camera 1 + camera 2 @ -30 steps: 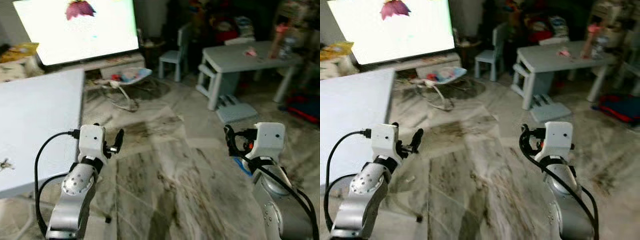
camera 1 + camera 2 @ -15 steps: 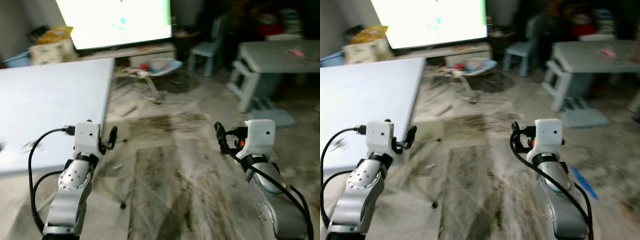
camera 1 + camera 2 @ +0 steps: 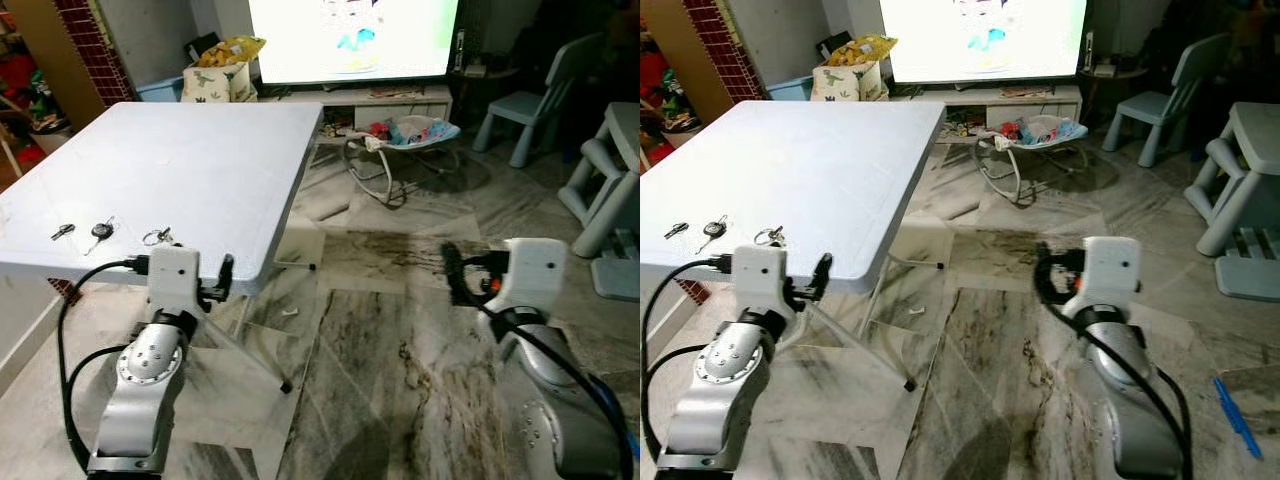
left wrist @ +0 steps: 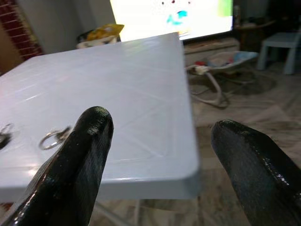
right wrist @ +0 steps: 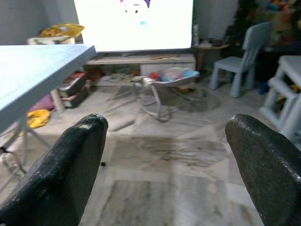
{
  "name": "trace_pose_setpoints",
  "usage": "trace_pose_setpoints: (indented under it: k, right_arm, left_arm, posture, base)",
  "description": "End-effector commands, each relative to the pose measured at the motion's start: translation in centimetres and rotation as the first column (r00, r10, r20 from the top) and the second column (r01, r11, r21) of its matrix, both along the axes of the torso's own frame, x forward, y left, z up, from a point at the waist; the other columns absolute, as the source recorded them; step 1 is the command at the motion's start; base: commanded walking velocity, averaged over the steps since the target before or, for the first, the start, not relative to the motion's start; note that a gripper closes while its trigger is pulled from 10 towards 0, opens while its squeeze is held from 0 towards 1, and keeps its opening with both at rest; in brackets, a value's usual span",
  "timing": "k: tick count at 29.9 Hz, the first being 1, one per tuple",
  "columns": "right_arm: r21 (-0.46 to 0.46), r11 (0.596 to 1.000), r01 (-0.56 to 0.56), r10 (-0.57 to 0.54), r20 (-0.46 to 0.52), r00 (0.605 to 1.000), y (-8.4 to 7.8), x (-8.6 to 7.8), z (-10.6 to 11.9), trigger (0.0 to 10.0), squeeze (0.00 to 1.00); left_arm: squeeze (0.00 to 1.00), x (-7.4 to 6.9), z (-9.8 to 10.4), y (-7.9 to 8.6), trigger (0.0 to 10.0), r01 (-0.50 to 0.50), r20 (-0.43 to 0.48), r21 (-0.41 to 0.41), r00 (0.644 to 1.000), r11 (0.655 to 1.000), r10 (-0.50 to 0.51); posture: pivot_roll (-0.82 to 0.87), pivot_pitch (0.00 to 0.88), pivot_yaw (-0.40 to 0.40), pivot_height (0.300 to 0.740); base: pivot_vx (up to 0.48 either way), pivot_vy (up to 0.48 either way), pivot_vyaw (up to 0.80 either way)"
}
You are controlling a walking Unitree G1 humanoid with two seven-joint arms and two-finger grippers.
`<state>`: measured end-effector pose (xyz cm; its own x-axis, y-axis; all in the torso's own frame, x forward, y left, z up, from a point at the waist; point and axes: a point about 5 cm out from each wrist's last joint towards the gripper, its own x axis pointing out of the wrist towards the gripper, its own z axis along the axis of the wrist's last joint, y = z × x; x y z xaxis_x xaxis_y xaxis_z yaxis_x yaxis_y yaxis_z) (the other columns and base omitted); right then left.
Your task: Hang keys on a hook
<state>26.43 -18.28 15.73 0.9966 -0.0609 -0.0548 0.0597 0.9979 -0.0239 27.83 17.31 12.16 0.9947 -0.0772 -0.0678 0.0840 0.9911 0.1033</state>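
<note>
You stand before a white bench (image 3: 200, 160), and the keys (image 3: 100, 231) lie near its front edge on your left side. There are 3 small items in a row: a small key (image 3: 62, 231), a black-headed key, and a key ring (image 3: 158, 236). They are well apart from the bench corner, so you must reach over the edge to take them.

Your left tool (image 4: 155, 155) is held up just in front of the bench edge, at about the bench height, which suits a reach forward. Its 2 fingers (image 4: 89, 141) are spread wide and hold nothing. In the left wrist view the ring (image 4: 55, 138) sits just beyond the left finger, so I judge this arm is the nearer one for the pick.

Your right tool (image 5: 164, 160) is over the marble floor (image 3: 400, 340), well apart from the bench, also wide open and empty. It points toward a baby bouncer (image 5: 169, 77) and a TV (image 3: 350, 40).

I see no hook in these views, so you probably need to find it after the pick.
</note>
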Motion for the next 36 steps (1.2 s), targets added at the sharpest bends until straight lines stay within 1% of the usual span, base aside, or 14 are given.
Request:
trace_pose_setpoints:
  k: [1, 5, 7, 10, 11, 17, 21, 23, 24, 25, 27, 30, 31, 36]
  right_arm:
    - [-0.022, 0.999, -0.025, 0.026, 0.035, 0.999, 0.8, 0.4, 1.0, 10.0, 0.0]
    - [-0.071, 0.996, -0.047, 0.051, 0.049, 0.997, 1.1, 0.5, 1.4, 10.0, 0.0]
    - [-0.087, 0.995, -0.056, 0.06, 0.037, 0.998, 0.9, 0.5, 1.3, 10.0, 0.0]
    - [-0.1, 0.993, -0.068, 0.072, 0.032, 0.997, 0.8, 0.5, 1.4, 10.0, 0.0]
    - [-0.117, 0.989, -0.086, 0.09, 0.029, 0.995, 0.6, 0.7, 1.6, 10.0, 0.0]
    - [-0.136, 0.984, -0.114, 0.119, 0.03, 0.992, 0.6, 1.6, 2.5, 10.0, 0.0]
    - [-0.11, 0.984, -0.139, 0.144, 0.034, 0.989, 1.5, 2.0, 1.9, 10.0, 0.0]
    - [-0.111, 0.986, -0.124, 0.128, 0.032, 0.991, 1.5, 2.1, 1.7, 10.0, 0.0]
    - [-0.101, 0.989, -0.111, 0.116, 0.037, 0.993, 1.5, 2.1, 1.5, 10.0, 0.0]
    - [-0.098, 0.989, -0.109, 0.113, 0.04, 0.993, 1.6, 2.1, 1.4, 10.0, 0.0]
    - [-0.101, 0.992, -0.082, 0.087, 0.049, 0.995, 1.4, 2.0, 1.2, 10.0, 0.0]
    - [-0.046, 0.997, -0.06, 0.062, 0.059, 0.996, 1.0, 1.9, 0.7, 10.0, 0.0]
    - [-0.057, 0.998, -0.032, 0.035, 0.057, 0.998, 0.7, 1.9, 0.5, 10.0, 0.0]
    - [-0.059, 0.998, 0.0, 0.004, 0.066, 0.998, 0.2, 2.1, 0.6, 10.0, 0.0]
  left_arm:
    - [0.0, -0.1, -0.4, 0.3, 10.0, 0.01, -0.005, 0.002, 1.0, 1.0, -0.01]
    - [0.0, 0.2, -0.8, 0.4, 10.0, -0.001, -0.01, 0.001, 1.0, 1.0, 0.001]
    - [0.0, 0.6, -0.6, 0.5, 10.0, -0.031, 0.013, -0.005, 0.999, 0.999, 0.031]
    - [0.0, 0.9, -0.5, 0.5, 10.0, -0.05, 0.027, -0.014, 0.998, 0.999, 0.05]
    - [0.0, 1.2, -0.4, 0.3, 10.0, -0.062, 0.035, -0.032, 0.997, 0.998, 0.063]
    - [0.0, 1.8, -0.1, -0.2, 10.0, -0.059, 0.07, -0.044, 0.996, 0.997, 0.062]
    - [0.0, 2.1, 0.5, 0.3, 10.0, -0.071, 0.088, -0.036, 0.993, 0.997, 0.074]
    - [0.0, 2.0, 0.4, 0.4, 10.0, -0.067, 0.086, -0.024, 0.994, 0.997, 0.069]
    - [0.0, 1.9, 0.2, 0.5, 10.0, -0.062, 0.077, -0.023, 0.995, 0.998, 0.063]
    - [0.0, 1.8, 0.1, 0.6, 10.0, -0.06, 0.073, -0.025, 0.995, 0.998, 0.061]
    - [0.0, 1.6, -0.1, 0.6, 10.0, -0.052, 0.057, -0.037, 0.997, 0.998, 0.054]
    - [0.0, 1.3, -0.5, 0.5, 10.0, -0.048, 0.042, -0.045, 0.998, 0.998, 0.05]
    - [0.0, 1.3, -0.6, 0.2, 10.0, -0.04, 0.04, -0.045, 0.998, 0.998, 0.042]
    - [0.0, 1.3, -0.7, -0.1, 10.0, -0.019, 0.041, -0.039, 0.999, 0.999, 0.02]
  posture:
    - [-0.1, 0.0, 0.081, 0.74]
    - [-0.11, 0.0, 0.053, 0.74]
    - [-0.12, 0.0, 0.011, 0.74]
    - [-0.13, 0.0, 0.003, 0.74]
    - [-0.14, 0.0, -0.037, 0.74]
    - [-0.12, 0.0, -0.108, 0.74]
    - [-0.1, 0.0, -0.08, 0.74]
    - [-0.09, 0.0, -0.061, 0.74]
    - [-0.08, 0.0, -0.015, 0.74]
    - [-0.08, 0.0, -0.015, 0.74]
    - [-0.08, 0.0, -0.002, 0.74]
    - [-0.07, 0.0, 0.033, 0.74]
    - [-0.07, 0.0, 0.04, 0.74]
    - [-0.08, 0.0, 0.05, 0.74]
  base:
    - [0.0, 0.0, 0.0]
    - [0.0, 0.0, 0.0]
    - [0.0, 0.0, 0.0]
    - [0.0, 0.0, 0.0]
    - [0.0, 0.0, 0.0]
    - [0.0, 0.0, 0.0]
    - [0.0, 0.0, 0.0]
    - [0.0, 0.0, 0.0]
    - [0.0, 0.0, 0.0]
    - [0.0, 0.0, 0.0]
    - [0.0, 0.0, 0.0]
    - [0.0, 0.0, 0.0]
    - [0.0, 0.0, 0.0]
    - [0.0, 0.0, 0.0]
